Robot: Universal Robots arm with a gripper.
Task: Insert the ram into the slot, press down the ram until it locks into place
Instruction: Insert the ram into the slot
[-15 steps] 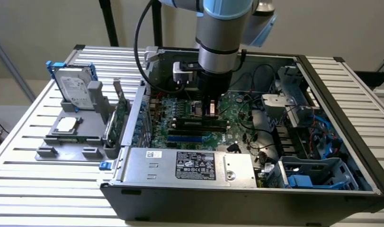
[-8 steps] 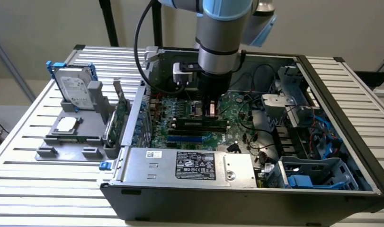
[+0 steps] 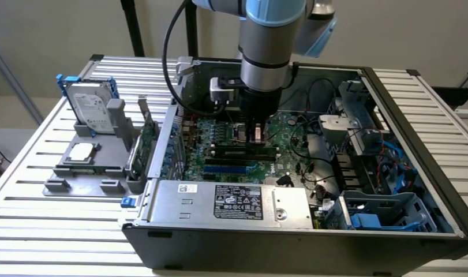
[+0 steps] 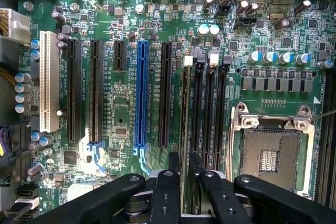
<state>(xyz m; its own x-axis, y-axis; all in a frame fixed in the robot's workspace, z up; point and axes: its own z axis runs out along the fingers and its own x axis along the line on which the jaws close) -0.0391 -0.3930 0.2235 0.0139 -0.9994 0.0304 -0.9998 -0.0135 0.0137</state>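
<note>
The ram (image 4: 184,108) shows edge-on in the wrist view as a thin dark-green strip. It stands upright along the outermost of several parallel black memory slots (image 4: 202,108), on the side toward the blue slot. The slots' white end latches (image 4: 188,60) show at the far end. My gripper (image 4: 184,162) straddles the near end of the ram, one black finger (image 4: 174,163) on each side, slightly open. In the exterior view my gripper (image 3: 255,137) reaches straight down into the open computer case, just above the memory slots (image 3: 242,153) on the green motherboard (image 3: 218,133).
A long blue slot (image 4: 140,93), black expansion slots (image 4: 95,87) and a white slot (image 4: 49,80) lie beside the memory slots. The square metal processor socket (image 4: 270,150) is on the other side. The power supply (image 3: 234,199), cables and a drive cage (image 3: 388,210) crowd the case. A hard drive (image 3: 91,107) stands outside.
</note>
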